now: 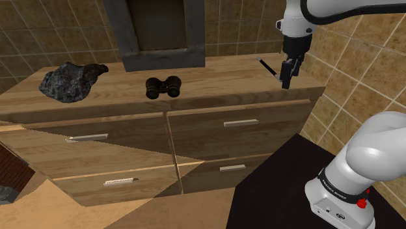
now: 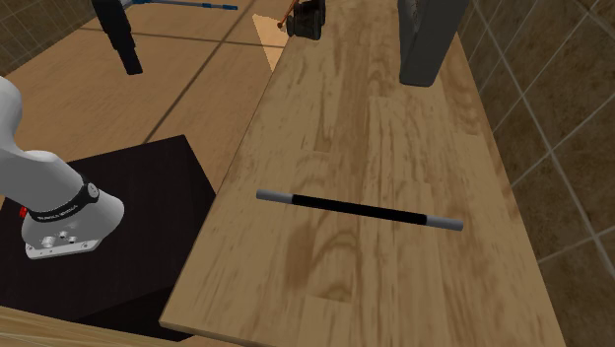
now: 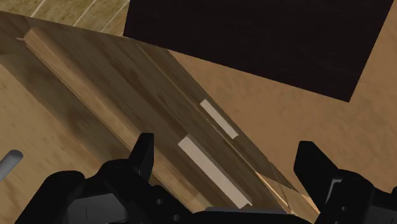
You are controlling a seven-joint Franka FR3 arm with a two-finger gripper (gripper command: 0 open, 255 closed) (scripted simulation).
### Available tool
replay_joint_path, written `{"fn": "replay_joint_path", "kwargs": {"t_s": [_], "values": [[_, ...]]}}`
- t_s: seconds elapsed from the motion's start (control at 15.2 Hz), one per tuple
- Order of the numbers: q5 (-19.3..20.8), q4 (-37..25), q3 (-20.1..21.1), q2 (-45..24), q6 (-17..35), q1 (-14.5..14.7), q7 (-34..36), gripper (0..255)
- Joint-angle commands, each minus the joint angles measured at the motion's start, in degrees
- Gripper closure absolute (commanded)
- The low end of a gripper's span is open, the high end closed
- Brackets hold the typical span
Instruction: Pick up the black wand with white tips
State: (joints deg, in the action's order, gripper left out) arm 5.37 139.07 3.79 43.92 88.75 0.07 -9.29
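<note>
Wooden surface [image 1: 215, 81], the top of a chest of drawers, spans the shoulder view. Entries run left to right in that view.

1. Lump [image 1: 65, 81]: dark, rock-like, rough. It lies on the far left of the surface.
2. Frame [image 1: 130, 39]: dark grey, upright against the tiled wall at the far edge, left of centre.
3. Binoculars [image 1: 162, 87]: black, mid-surface, just near of the frame and well apart from the lump.
4. Drawers [image 1: 84, 127]: four wooden fronts below the surface, two over two, each with a pale bar handle [image 1: 86, 137]. All are closed, so their contents cannot be seen.
5. Wand [image 1: 266, 66]: black shaft with grey tips, lying flat on the right end of the surface. The second exterior view shows it whole [image 2: 360, 210], crosswise on the boards, with bare wood all round it. One grey tip [image 3: 9, 164] shows beside the hand in the wrist view.
6. Hand [image 1: 286, 81]: all black, raised, pointing down, right of the wand and apart from it. In the wrist view [image 3: 228, 162] its fingers [image 3: 143, 153] stand wide apart with nothing between them, above the drawer fronts.
7. Stand [image 1: 273, 195]: a black box on the floor at near right, carrying the white arm base [image 1: 364, 169].
</note>
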Motion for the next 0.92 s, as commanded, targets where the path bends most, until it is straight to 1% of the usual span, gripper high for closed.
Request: {"fn": "replay_joint_path", "kwargs": {"t_s": [0.0,0.4,0.86], "values": [[0.0,0.0,0.0,0.0,0.0,0.0,0.0,0],[0.8,-6.0,-3.5,-12.0,6.7,-3.9,2.0,0],[0.1,-15.4,-7.6,-25.7,11.9,-7.5,3.6,0]]}}
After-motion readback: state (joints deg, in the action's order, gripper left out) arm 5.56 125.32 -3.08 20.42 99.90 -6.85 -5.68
